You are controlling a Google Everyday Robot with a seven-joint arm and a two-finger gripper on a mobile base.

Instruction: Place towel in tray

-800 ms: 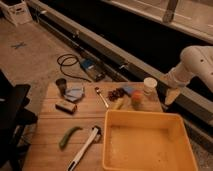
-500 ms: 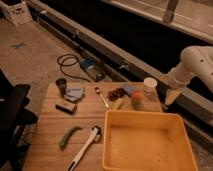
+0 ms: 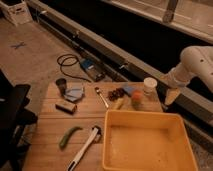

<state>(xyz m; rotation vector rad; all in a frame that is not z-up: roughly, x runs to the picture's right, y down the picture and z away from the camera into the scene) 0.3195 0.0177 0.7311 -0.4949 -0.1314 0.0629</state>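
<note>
The towel [image 3: 75, 92], a small pale blue-grey rumpled cloth, lies on the wooden table [image 3: 47, 125] near its far left corner, beside a dark cup [image 3: 61, 85]. The tray [image 3: 145, 116], a big yellow bin, takes up the near right part of the table and looks empty. My gripper [image 3: 172, 96] hangs from the white arm [image 3: 195, 62] past the table's right far corner, well away from the towel. It stands open and holds nothing.
A dark block [image 3: 66, 106] lies in front of the towel. A spoon [image 3: 101, 96], a blue block [image 3: 128, 90], an orange bottle [image 3: 136, 100] and a white jar [image 3: 149, 86] sit along the far edge. A green pod [image 3: 69, 136] and a white-handled tool [image 3: 85, 147] lie left of the tray.
</note>
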